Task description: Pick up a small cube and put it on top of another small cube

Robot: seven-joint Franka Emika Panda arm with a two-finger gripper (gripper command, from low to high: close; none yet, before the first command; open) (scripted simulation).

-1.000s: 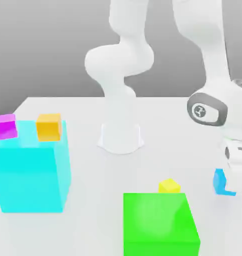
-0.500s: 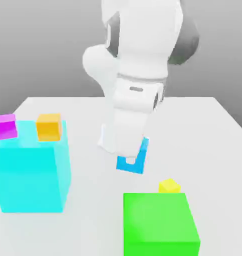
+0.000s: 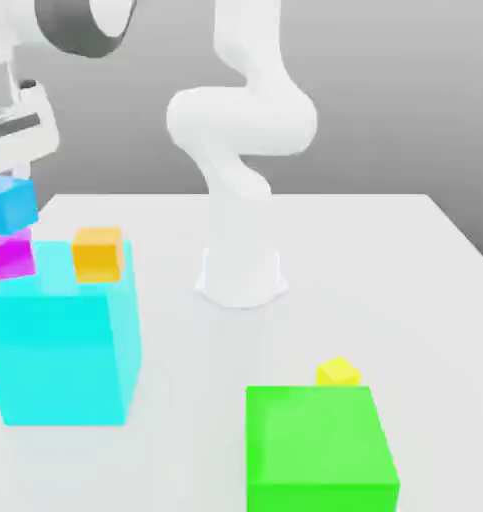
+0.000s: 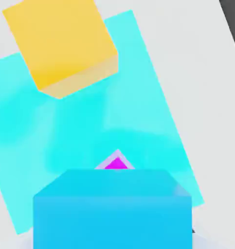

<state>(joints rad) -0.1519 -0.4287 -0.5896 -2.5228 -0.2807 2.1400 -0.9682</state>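
- Small blue cube (image 3: 13,206): upper left of the exterior view, at the gripper (image 3: 5,198), over the small magenta cube (image 3: 12,255); contact between cubes unclear.
- Gripper: cannot tell whether open or gripping the blue cube.
- Magenta cube and orange cube (image 3: 98,256): atop cyan block (image 3: 57,350), exterior view's left.
- Green block (image 3: 320,435): lower right; small yellow cube (image 3: 338,373) just behind.

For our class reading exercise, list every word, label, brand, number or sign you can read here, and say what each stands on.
None: no readable text on the blue cube, magenta cube, orange cube, yellow cube, or the cyan and green blocks.
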